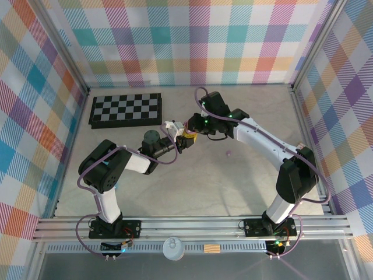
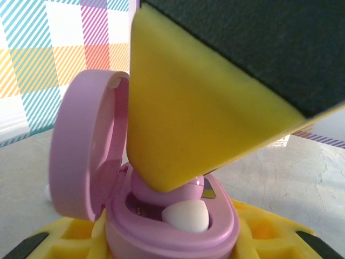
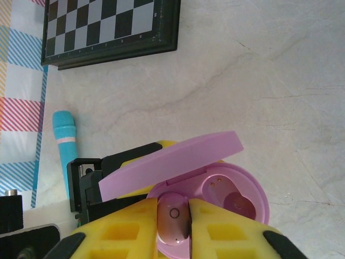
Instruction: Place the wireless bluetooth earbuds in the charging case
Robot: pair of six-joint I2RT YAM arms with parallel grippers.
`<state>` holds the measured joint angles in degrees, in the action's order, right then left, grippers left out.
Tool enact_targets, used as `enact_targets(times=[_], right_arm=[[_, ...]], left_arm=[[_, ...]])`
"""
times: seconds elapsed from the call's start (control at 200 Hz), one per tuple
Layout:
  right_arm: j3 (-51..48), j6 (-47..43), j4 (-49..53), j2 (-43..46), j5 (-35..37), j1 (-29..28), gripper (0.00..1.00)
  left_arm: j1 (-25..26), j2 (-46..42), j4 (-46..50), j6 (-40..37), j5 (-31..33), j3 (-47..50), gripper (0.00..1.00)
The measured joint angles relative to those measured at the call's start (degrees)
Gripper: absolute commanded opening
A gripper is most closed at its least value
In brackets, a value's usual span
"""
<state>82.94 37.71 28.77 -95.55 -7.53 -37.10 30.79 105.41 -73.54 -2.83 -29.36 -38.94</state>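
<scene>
Lilac plastic charging case point(image 2: 161, 240), seen from the left wrist: the mouth faces up and the lid point(image 2: 86, 151) stands upright on its left. The case sits between the yellow pads point(image 2: 64, 237) of the left end effector point(image 2: 172, 245), which is closed on its base. In the top view the left arm folds at the elbow and its forearm reaches right toward mid-table, past the chessboard point(image 1: 125, 109).

At the centre, the right end effector point(image 3: 173, 208) is clamped on a purple earbud point(image 3: 172, 224). The earbud's long axis runs along the fingers and points down into the near well of the case. From the left wrist, one yellow finger point(image 2: 205, 108) covers most of this earbud. The pale cone point(image 2: 186, 216) below it is probably the earbud's tip, though the join is hidden. The far well is empty.

A teal cylinder point(image 3: 66, 145) lies on the table point(image 1: 233, 186) to the left of the case.

On the right, the right arm arcs leftward from its base. A loose purple earbud point(image 1: 228, 154) lies apart on the table.
</scene>
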Motion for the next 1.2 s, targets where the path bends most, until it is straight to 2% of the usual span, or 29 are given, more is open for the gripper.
enact_targets(times=[0.155,0.445,0.55,0.685,0.81,0.915,1.055,1.2], right_arm=[[0.0,-0.9,0.0,0.0,-0.1,-0.2,0.33],[-0.4,-1.1,0.0,2.2,0.7,-0.5,0.39],[-3.7,-1.2,-0.4,6.3,2.9,-0.5,0.46],[-12.1,-1.0,-1.6,15.8,7.2,0.5,0.49],[-22.8,0.7,-4.0,25.0,8.4,5.8,0.52],[-29.1,0.8,-4.1,27.5,7.6,12.9,0.54],[-30.6,0.6,-2.1,22.6,6.4,20.2,0.51],[-29.2,-0.3,-0.8,14.1,6.2,20.9,0.42]], left_arm=[[0.1,0.0,0.1,0.0,-0.1,0.0,0.31],[0.2,0.0,-0.2,0.0,-0.1,0.0,0.31],[0.2,0.0,-0.2,0.0,-0.1,0.1,0.31],[-0.2,-0.6,-0.2,0.0,-0.1,1.5,0.31],[-0.6,-2.6,-0.1,0.0,-0.1,3.7,0.31],[-0.7,-4.6,-0.2,0.0,-0.3,5.2,0.31],[-0.7,-7.3,-0.1,0.0,-1.0,6.9,0.31],[-0.7,-10.1,0.2,0.0,-1.0,8.5,0.31]])
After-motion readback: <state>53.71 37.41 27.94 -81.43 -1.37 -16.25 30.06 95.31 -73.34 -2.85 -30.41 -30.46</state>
